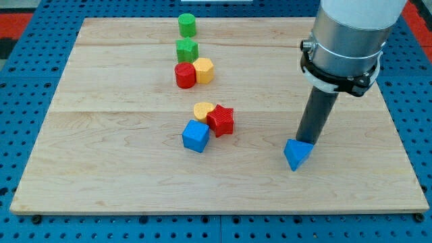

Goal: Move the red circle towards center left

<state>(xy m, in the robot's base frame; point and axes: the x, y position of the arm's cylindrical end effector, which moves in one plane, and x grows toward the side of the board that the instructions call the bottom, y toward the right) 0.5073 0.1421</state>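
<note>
At board's upper middle: red circle (184,75), touching the yellow block (204,69) at its 3 o'clock and the green block (187,50) at its 12 o'clock.
Tip position: my tip (304,144) sits against the blue triangle (297,154), well apart at the circle's 4 o'clock.
Fingers: none fitted; nothing grasped.
Risk: approaching from 3 o'clock would likely shove the yellow block along; the red star (221,121) cluster lies near a direct path.
Containers: none visible.

Pale wooden board (101,169) – blue perforated surface (27,88) around it – red patch at top-left corner (17,20).

Red circle (184,75); yellow hexagon (204,69), perhaps; pale wooden board (101,135).
</note>
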